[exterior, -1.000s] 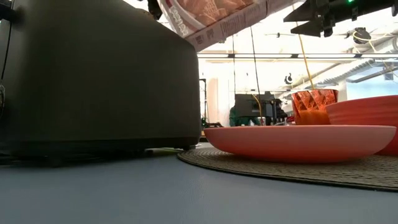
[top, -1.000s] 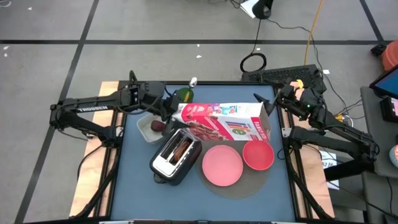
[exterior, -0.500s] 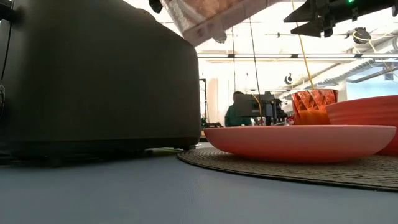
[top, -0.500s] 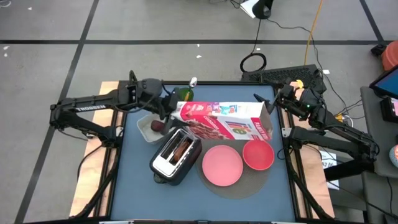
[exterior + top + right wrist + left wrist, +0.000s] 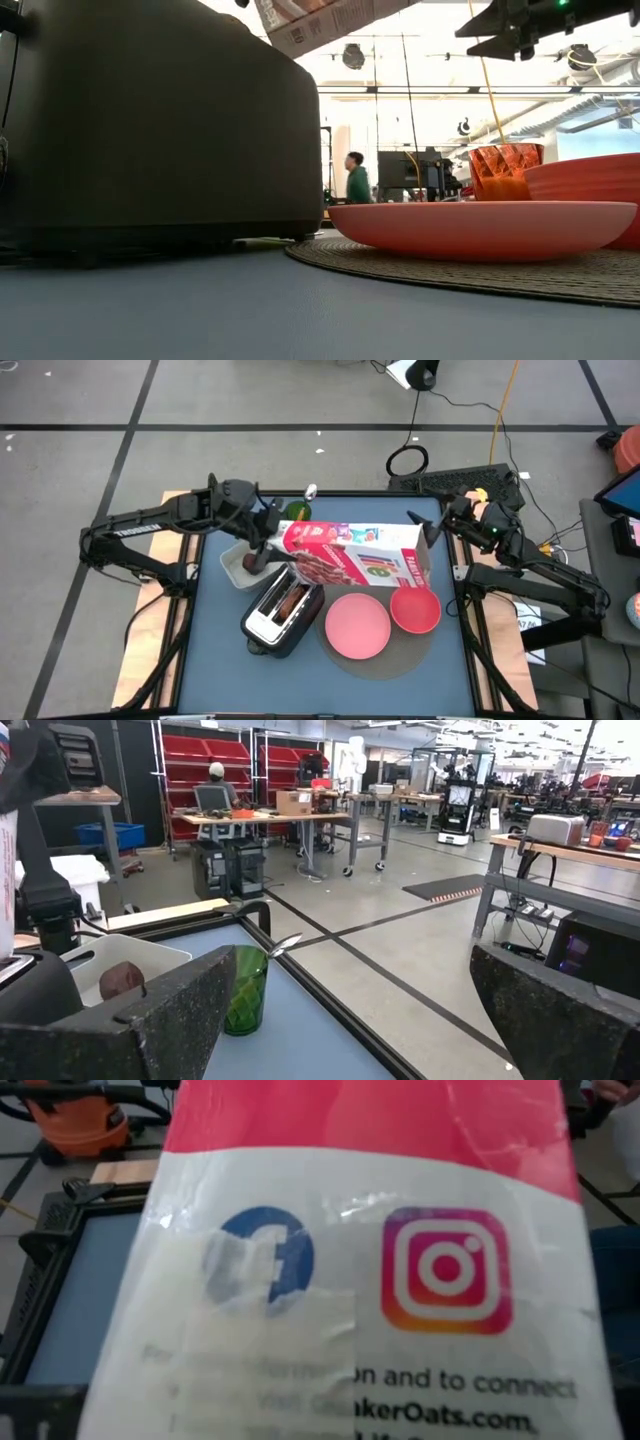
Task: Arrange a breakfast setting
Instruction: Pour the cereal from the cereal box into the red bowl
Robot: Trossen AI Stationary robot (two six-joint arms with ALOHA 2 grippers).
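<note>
My left gripper (image 5: 268, 536) is shut on a long red-and-white cereal box (image 5: 355, 553), which hangs over the table's middle, above the toaster (image 5: 283, 608). Round browned bread (image 5: 291, 600) sticks out of the toaster's slot. A pink plate (image 5: 357, 625) and a red bowl (image 5: 415, 609) rest on a woven mat (image 5: 400, 658). A dark red fruit (image 5: 252, 561) lies in the white container (image 5: 238, 566). A spoon (image 5: 283, 945) stands in a green cup (image 5: 243, 988). My right gripper (image 5: 350, 1020) waits open at the far right. My left gripper holds the cereal box by its left end (image 5: 283, 540), coming at it nearly level from the table's left side. The box's panel (image 5: 350, 1300) fills the left wrist view and hides the fingers. The box is lifted clear, its edge (image 5: 320, 18) above the toaster's top.
The toaster (image 5: 160, 120) stands near the table's front left of centre, right under the box. The container sits just behind it, the green cup (image 5: 296, 512) at the far edge. Bare blue table shows along the near edge. A person walks in the room behind.
My left gripper has gone up with the cereal box. The box's lower edge has risen farther above the toaster. My right arm has kept still.
</note>
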